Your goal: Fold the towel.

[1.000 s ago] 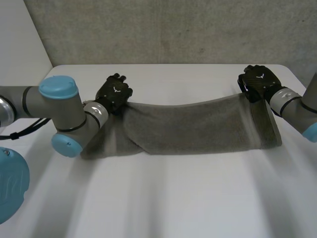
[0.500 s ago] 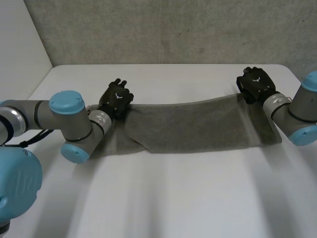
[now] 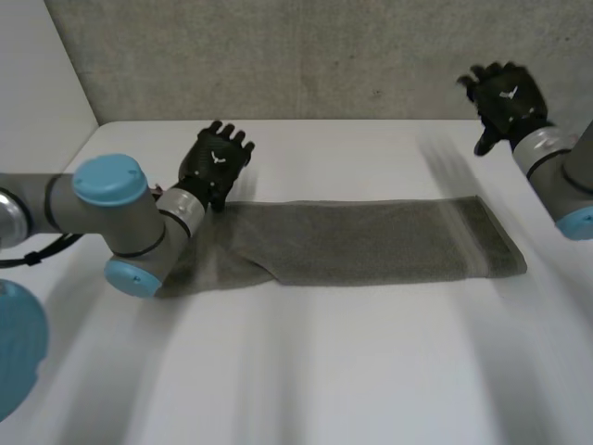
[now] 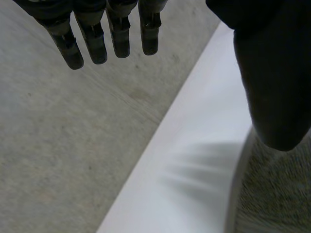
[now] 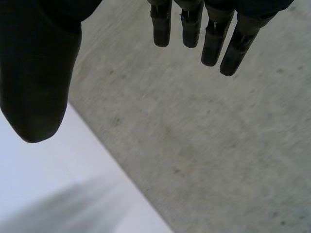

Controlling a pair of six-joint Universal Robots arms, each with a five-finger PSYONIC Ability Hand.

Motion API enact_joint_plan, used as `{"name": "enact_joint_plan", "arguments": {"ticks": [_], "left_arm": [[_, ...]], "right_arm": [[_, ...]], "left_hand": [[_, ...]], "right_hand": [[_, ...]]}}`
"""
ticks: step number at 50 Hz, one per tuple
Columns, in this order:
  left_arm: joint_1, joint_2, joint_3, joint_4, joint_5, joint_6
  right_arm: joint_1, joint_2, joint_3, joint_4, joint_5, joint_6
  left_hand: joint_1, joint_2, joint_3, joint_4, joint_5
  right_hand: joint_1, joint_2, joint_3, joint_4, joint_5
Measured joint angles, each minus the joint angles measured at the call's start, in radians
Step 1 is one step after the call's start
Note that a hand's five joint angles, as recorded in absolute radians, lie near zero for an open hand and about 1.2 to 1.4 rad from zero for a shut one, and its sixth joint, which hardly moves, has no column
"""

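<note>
Smooth white table (image 3: 371, 371), long flat grey terry towel (image 3: 371, 246)

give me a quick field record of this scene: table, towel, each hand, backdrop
table: white
towel: grey, lying on the table as a long strip, held by neither hand
left hand: open, holding nothing, by the towel's left end
right hand: open, holding nothing, raised beyond the towel's right end, clear of it
backdrop: grey concrete wall
</note>
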Motion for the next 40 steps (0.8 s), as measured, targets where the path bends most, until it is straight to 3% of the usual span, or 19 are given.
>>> {"name": "enact_joint_plan", "arguments": {"ticks": [7,15,25,31,40], "left_arm": [[-0.006,0.193,-0.158,-0.007,-0.005,-0.063],[0.004,0.452,-0.396,-0.050,-0.009,-0.337],[0.030,0.531,-0.565,-0.141,-0.017,-0.628],[0.031,0.516,-0.594,-0.152,-0.078,-0.659],[0.021,0.495,-0.593,-0.149,-0.199,-0.653]], "right_arm": [[-0.012,-0.208,0.176,0.009,0.001,0.073],[-0.048,-0.394,0.430,0.169,-0.017,0.141],[-0.149,-0.408,0.684,0.270,-0.111,0.022],[-0.196,-0.374,0.753,0.196,-0.154,-0.054],[-0.219,-0.283,0.757,0.077,-0.154,-0.075]], "left_hand": [[0.000,-0.002,0.000,0.000,0.000],[0.000,-0.003,0.000,0.000,0.000],[0.000,-0.003,0.000,0.000,0.000],[0.000,-0.003,0.000,0.000,0.000],[0.000,-0.003,0.000,0.000,0.000]], "right_hand": [[-0.009,0.000,0.000,0.000,0.000],[-0.018,0.000,0.000,0.000,0.000],[-0.006,0.003,0.000,0.000,0.005],[0.143,0.147,0.000,0.000,0.180],[0.178,0.166,0.000,0.000,0.219]]}}
